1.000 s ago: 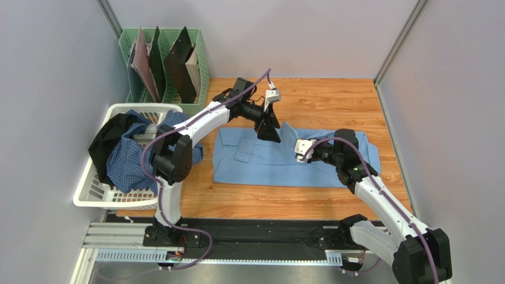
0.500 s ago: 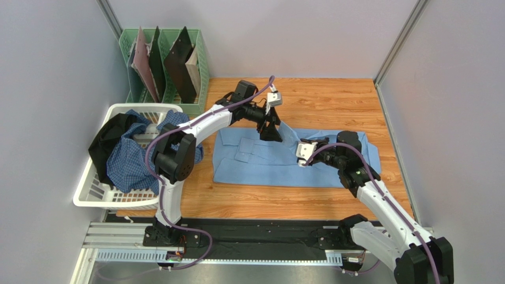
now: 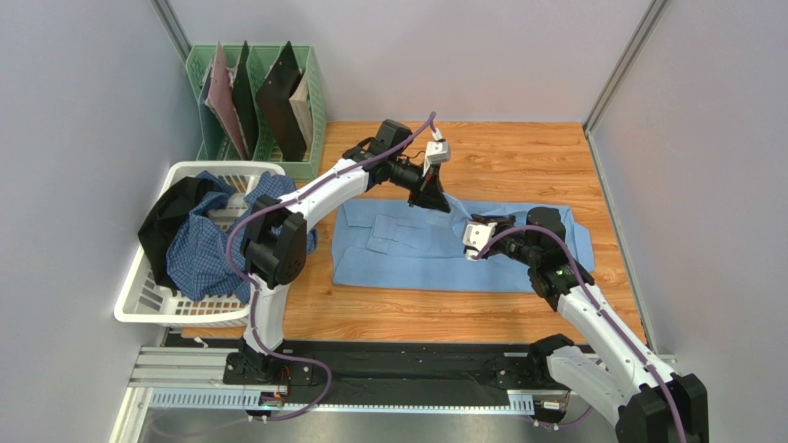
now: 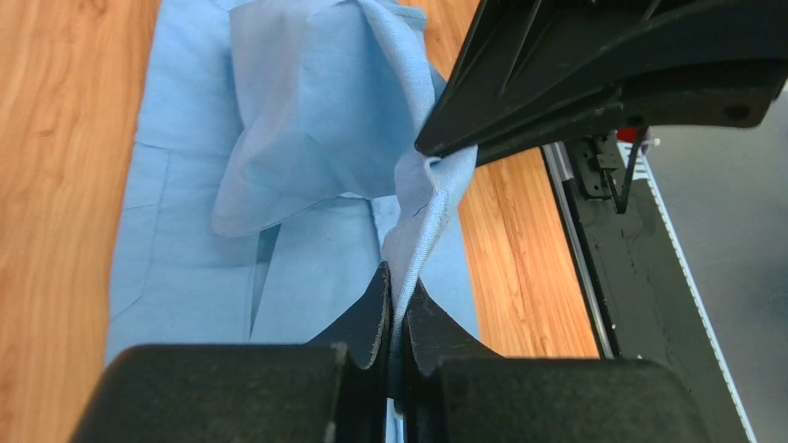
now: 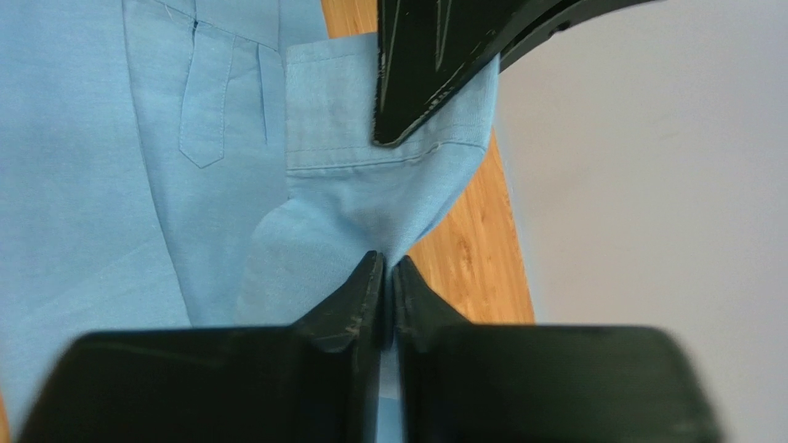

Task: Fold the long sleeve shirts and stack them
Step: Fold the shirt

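I have both arms pinching the light blue shirt (image 3: pixel 407 258), which lies spread on the bench (image 3: pixel 518 161) beneath them and runs out to either side. On the left wrist camera the left gripper (image 4: pixel 398 284) is clamped tight, with a thin ridge of blue cloth standing up from between its jaws; a loose, bunched flap of the same shirt hangs just beyond the fingertips. The cloth runs on from the pinch to the tip of the other arm's black finger, just ahead and to the right. On the right wrist camera the right gripper (image 5: pixel 388 269) is nearly closed, with a slight gap between the jaws, on a raised piece of the shirt that looks like a sleeve end: a stitched band and a narrow placket sit just past the fingertips, and the left gripper's dark finger crosses the cloth right ahead. From above, the two grippers sit near each other over the shirt's far edge. The checked shirt (image 3: pixel 199 263) is well apart from the left gripper, off to its left, heaped in a white basket (image 3: pixel 139 297) beside a dark garment (image 3: pixel 166 220). A green rack (image 3: pixel 319 101) stands behind the basket.
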You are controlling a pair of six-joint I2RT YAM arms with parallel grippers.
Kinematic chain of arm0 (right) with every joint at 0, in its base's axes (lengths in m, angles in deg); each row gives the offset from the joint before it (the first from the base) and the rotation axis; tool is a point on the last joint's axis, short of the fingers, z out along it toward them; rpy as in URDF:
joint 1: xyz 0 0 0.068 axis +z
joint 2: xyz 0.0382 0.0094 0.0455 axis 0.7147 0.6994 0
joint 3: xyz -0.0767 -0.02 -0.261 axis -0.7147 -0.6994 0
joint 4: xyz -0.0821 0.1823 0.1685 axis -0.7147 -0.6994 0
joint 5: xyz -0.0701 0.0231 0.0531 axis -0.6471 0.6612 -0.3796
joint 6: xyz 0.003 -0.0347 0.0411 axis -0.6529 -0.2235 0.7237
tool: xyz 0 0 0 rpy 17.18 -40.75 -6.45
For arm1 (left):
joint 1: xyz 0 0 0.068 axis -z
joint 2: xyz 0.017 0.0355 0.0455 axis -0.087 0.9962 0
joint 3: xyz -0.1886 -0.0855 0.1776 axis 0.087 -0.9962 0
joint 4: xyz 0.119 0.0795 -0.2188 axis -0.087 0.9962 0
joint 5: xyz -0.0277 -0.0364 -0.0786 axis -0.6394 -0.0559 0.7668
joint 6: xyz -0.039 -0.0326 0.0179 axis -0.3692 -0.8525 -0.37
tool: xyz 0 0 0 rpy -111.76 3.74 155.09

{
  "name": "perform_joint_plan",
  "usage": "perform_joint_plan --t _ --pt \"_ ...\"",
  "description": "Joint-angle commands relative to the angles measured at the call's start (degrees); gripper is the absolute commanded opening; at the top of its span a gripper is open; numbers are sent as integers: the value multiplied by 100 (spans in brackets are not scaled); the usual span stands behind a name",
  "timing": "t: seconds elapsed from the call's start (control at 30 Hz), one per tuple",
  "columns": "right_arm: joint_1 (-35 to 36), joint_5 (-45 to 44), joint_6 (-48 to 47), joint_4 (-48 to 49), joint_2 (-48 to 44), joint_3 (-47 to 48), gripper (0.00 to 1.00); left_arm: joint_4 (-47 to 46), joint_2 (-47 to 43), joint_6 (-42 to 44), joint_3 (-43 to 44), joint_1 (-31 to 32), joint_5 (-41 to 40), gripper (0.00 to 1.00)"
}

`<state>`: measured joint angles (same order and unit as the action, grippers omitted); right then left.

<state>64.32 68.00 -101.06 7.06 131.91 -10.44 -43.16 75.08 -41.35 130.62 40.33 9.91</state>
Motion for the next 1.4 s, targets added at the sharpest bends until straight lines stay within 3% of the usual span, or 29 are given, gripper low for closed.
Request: perform_joint_plan --t 0.0,0.03,0.07,0.13,0.17,0.33,0.47,0.6,0.8,0.83,1.03,1.2,1.37 --pt "20 -580 507 199 -82 75 32 574 -90 479 771 9 -500 0" --pt "11 -792 865 51 -65 128 62 637 -108 681 894 18 -886 0" --pt "-24 -1012 1016 -38 -47 198 73 524 -117 909 1104 26 -1786 0" --pt "-260 -1443 1524 -327 -38 269 92 374 -4 1339 1499 18 -2791 0" --pt "-383 -1488 1658 -468 -64 347 95 191 50 1455 1641 26 -3049 0" --pt "-1156 -1594 2502 -1285 -100 611 96 -522 768 1772 2825 79 -4228 0" --pt "-1728 -1410 3047 -1787 -143 726 95 -1162 1008 2264 2874 219 -4599 0" --pt "-2351 -1260 3162 -2252 -188 875 95 -1717 474 2625 1908 369 -4388 0" --pt "-3002 -1190 2953 -2815 23 1226 95 -1437 -1035 3687 -305 360 -3518 0" --pt "-3073 -1155 2891 -2886 163 1279 95 -1298 -1222 4089 -944 343 -3274 0" --pt "-3452 -777 2451 -3545 796 1578 89 -252 -2032 5618 -2494 211 -2753 0" --pt "-3645 -601 2301 -4010 1306 1789 78 -189 -2147 6815 -3200 36 -2911 0" --pt "-3716 -460 2178 -4231 1535 1851 71 -619 -2042 7318 -3482 -263 -2938 0"
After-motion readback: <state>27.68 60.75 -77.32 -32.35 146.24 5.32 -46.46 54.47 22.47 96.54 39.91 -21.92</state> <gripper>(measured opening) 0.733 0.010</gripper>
